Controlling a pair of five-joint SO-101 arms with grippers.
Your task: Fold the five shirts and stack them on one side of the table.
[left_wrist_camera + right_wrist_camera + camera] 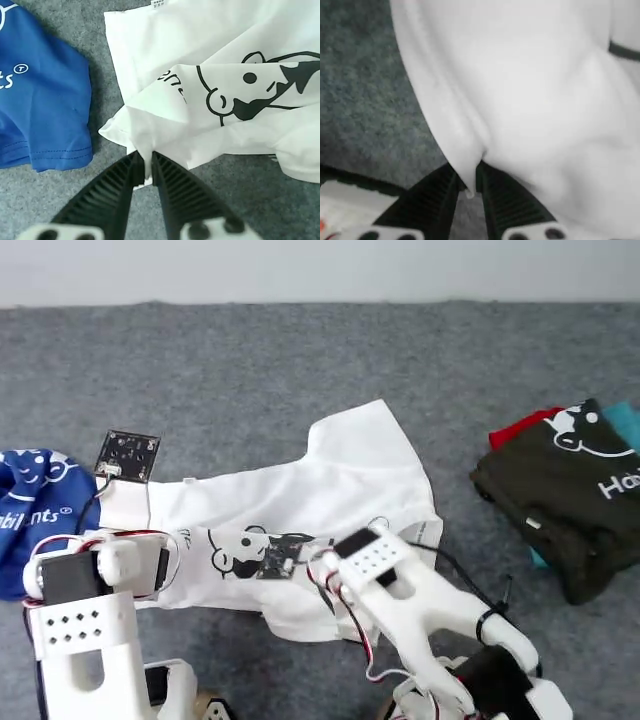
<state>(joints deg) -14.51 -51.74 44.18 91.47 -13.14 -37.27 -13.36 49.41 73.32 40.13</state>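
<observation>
A: Step?
B: Folding the white shirt (340, 480), mid-frame on the tabletop (250, 360). Left hand (144, 172) and right hand (468, 185) are each clamped on its edge.
A: Next?
B: Likely lift both together and fold evenly.

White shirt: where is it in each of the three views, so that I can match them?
High view: the white shirt lies mid-table, between the blue shirt and the dark pile.
Left wrist view: its edge is pinched in the left claw, beside the blue shirt.
Right wrist view: a fold is pinched in the right claw.
Shared landmark: the black animal print, high and left wrist views.
</observation>
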